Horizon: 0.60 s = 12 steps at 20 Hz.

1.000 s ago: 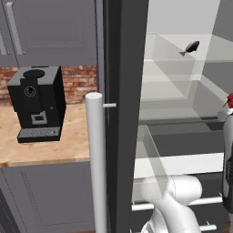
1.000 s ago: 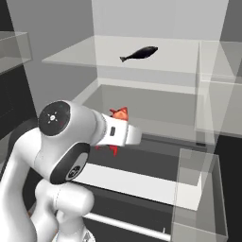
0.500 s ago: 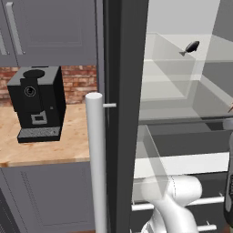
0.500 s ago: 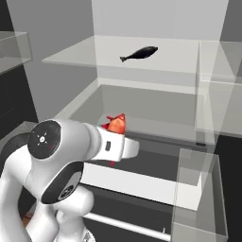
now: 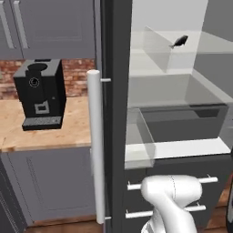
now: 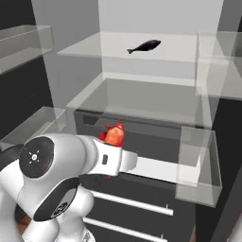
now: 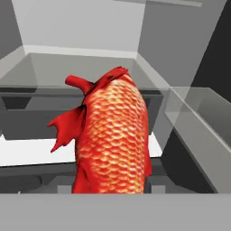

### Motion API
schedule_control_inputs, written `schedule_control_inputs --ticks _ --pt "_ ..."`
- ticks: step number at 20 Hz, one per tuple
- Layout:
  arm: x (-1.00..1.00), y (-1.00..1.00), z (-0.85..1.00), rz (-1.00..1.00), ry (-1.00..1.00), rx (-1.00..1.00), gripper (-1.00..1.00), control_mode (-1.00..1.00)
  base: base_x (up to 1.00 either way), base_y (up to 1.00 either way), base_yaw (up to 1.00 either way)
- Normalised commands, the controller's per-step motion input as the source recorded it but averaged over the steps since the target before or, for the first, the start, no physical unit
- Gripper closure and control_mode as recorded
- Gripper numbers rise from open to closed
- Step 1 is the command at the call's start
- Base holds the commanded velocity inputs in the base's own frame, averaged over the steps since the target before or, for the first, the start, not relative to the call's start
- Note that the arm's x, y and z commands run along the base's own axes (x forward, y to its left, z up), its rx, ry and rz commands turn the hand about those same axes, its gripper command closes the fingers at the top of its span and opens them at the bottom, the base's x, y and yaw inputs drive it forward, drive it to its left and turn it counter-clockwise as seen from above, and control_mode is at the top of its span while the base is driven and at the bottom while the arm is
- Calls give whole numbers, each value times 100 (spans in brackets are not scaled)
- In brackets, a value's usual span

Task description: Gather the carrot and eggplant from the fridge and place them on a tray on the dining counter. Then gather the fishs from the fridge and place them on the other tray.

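Home kitchen: open fridge (image 5: pixel 182 118), coffee machine (image 5: pixel 40 93), wooden countertop (image 5: pixel 45 129).

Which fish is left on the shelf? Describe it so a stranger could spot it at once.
Look into the open fridge, at the glass shelves. On the top shelf lies a small dark fish, slim and almost black, alone there. The other fish is bright orange-red with scales and sits lower down at the gripper, in front of the drawer.

The arm (image 6: pixel 56 189) is built of glossy white, rounded links. A dark grey round joint cap (image 6: pixel 36 157) carries small white markings at its centre. Dark seams separate the segments, and a slimmer white link (image 6: pixel 118 160) bears a small dark mark.
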Motion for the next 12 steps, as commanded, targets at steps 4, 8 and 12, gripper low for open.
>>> schedule_control_inputs --ticks 4,8,12 --pt "0 0 0 0 0 0 100 100 -50 41 -12" --pt "0 0 0 0 0 0 100 100 -77 3 -32" --pt "0 0 0 0 0 0 100 100 -75 -9 -48"
